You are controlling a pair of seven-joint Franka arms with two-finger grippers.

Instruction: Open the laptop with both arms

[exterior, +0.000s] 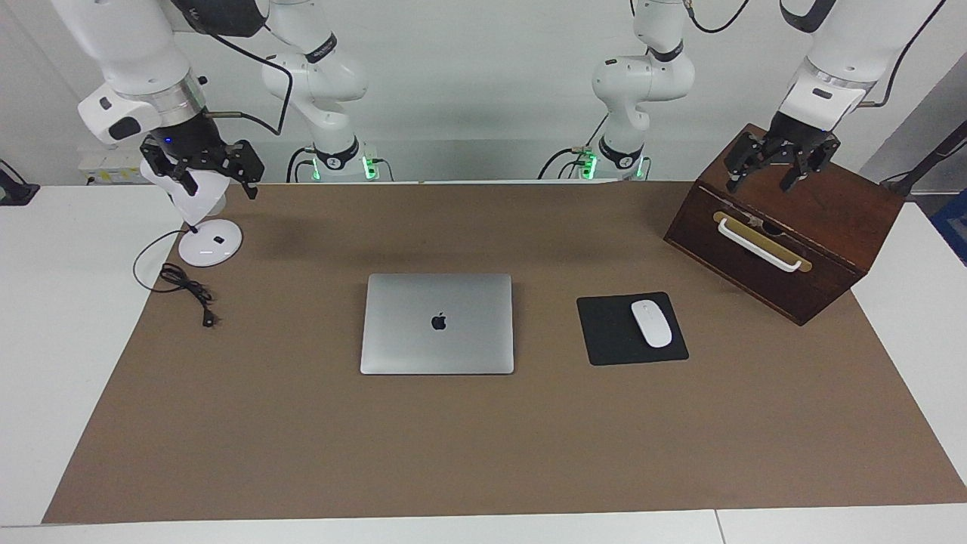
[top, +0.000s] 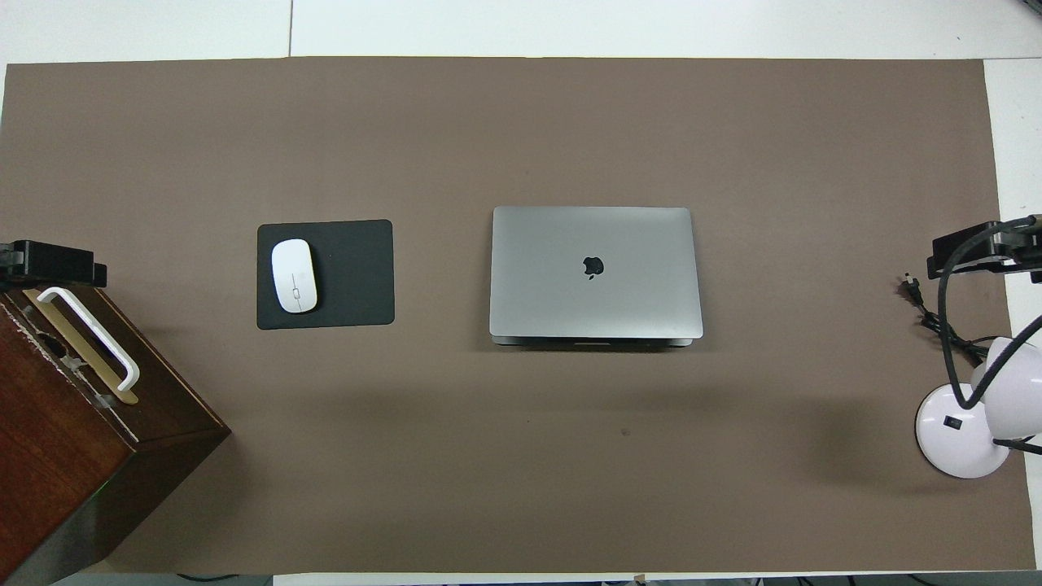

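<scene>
Both hands hang open: left hand (exterior: 778, 168) over the wooden box (exterior: 823, 227), right hand (exterior: 202, 168) over the lamp (exterior: 209, 243), leaving the closed laptop (exterior: 437, 323) clear for approach.

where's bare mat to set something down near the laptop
Bare mat lies between the laptop and the lamp, and on the laptop's side farther from the robots. The mouse pad, mouse and wooden box crowd the left arm's end.
</scene>
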